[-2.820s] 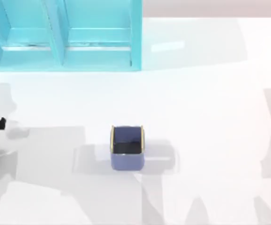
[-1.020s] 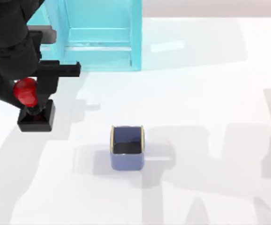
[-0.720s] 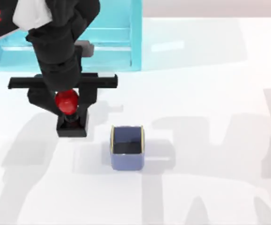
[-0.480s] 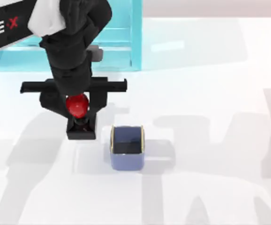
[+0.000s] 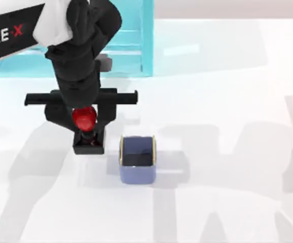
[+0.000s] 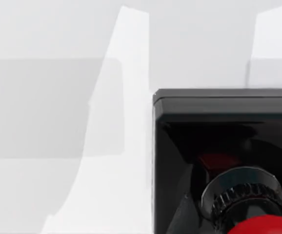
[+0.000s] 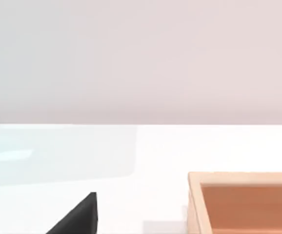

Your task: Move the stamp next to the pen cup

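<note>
White surface (image 5: pixel 227 101) carries a turquoise shelf unit (image 5: pixel 126 45) at top left. Left arm reaches in from upper left; left end effector (image 5: pixel 84 121) clamps the stamp (image 5: pixel 89 142) by its red knob, block just beside the pen cup (image 5: pixel 138 162), on its left. Wooden box (image 7: pixel 243 202) in right wrist view.

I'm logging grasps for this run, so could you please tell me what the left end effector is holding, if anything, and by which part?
The left end effector holds the stamp by its red ball knob.
</note>
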Robot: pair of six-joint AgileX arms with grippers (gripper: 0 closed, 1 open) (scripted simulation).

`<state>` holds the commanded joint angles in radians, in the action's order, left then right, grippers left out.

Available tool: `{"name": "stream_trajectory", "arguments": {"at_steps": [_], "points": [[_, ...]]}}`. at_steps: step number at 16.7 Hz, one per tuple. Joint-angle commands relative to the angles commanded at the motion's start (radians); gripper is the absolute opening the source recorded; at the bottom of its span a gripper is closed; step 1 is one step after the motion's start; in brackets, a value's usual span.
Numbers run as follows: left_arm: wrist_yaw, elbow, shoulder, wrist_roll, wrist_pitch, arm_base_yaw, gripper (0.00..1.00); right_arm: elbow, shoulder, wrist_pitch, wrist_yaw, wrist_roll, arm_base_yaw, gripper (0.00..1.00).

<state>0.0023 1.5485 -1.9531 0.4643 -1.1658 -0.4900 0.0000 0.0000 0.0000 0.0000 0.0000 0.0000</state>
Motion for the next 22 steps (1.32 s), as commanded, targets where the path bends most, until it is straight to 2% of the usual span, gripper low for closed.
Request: {"name": "stream_trajectory", "arguments": {"at_steps": [4,17,22], "points": [[0.000,-0.007,-0.002,0.000,0.009,-0.001,0.00,0.000,0.000,0.000,0.000,0.000,0.000,1.00],[0.000,-0.007,-0.002,0.000,0.009,-0.001,0.98,0.000,0.000,0.000,0.000,0.000,0.000,1.00],[0.000,-0.007,-0.002,0.000,0.009,-0.001,1.00,0.000,0.000,0.000,0.000,0.000,0.000,1.00]]}}
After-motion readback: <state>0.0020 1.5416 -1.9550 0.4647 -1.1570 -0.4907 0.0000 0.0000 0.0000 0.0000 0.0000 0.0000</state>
